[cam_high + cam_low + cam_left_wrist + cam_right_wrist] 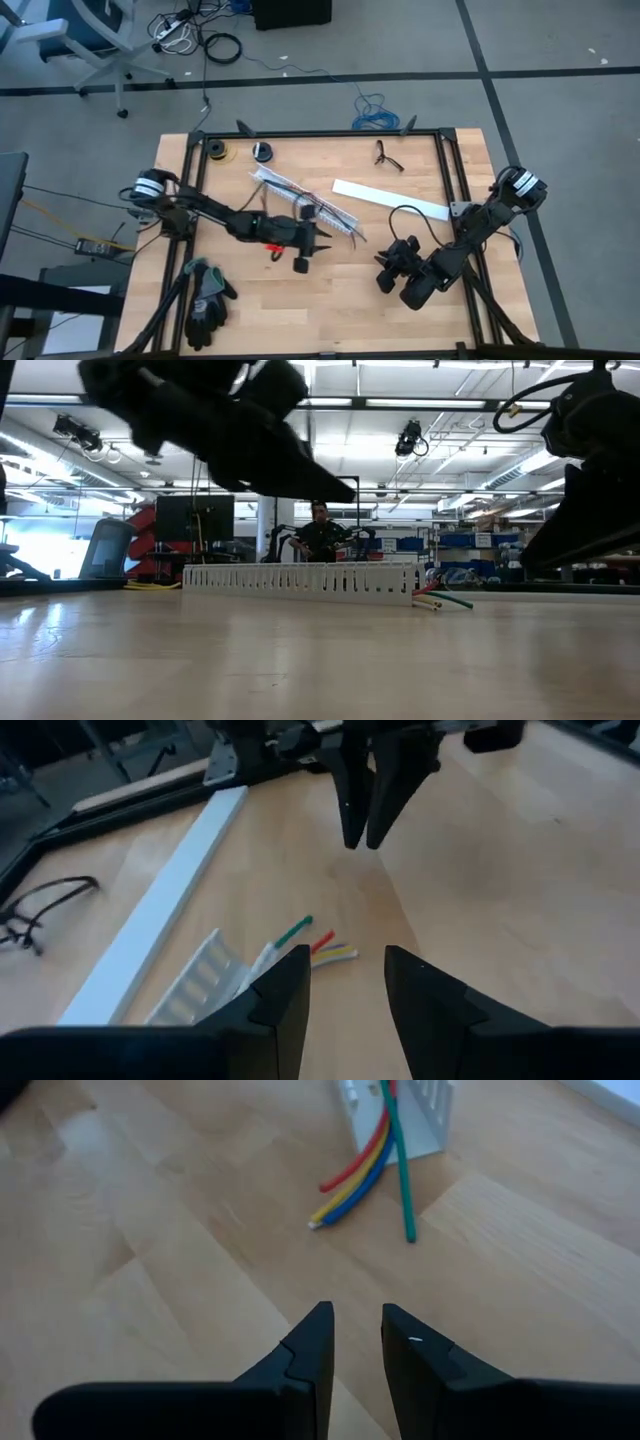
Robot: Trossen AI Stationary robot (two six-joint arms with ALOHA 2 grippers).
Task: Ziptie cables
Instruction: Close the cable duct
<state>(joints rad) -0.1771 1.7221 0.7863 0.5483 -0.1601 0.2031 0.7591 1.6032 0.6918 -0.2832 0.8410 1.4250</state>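
Note:
The cables (365,1160) are green, red, yellow and blue wires. They stick out of the end of a white slotted duct (305,203) that lies flat in the middle of the table, and their free ends (322,945) rest on the wood. My left gripper (347,985) hovers open just beside those ends, at the duct's near side, pointing toward the table's right. My right gripper (352,1342) is open by a narrow gap. It hangs a little to the right of the cable ends (357,238) and faces them. Neither gripper has anything between its fingers.
A flat white strip (390,200) lies right of the duct. Glasses (388,157) and two small rolls (262,152) sit near the far edge. Black gloves (205,300) lie at the near left. Bare wood lies between the two grippers (350,290).

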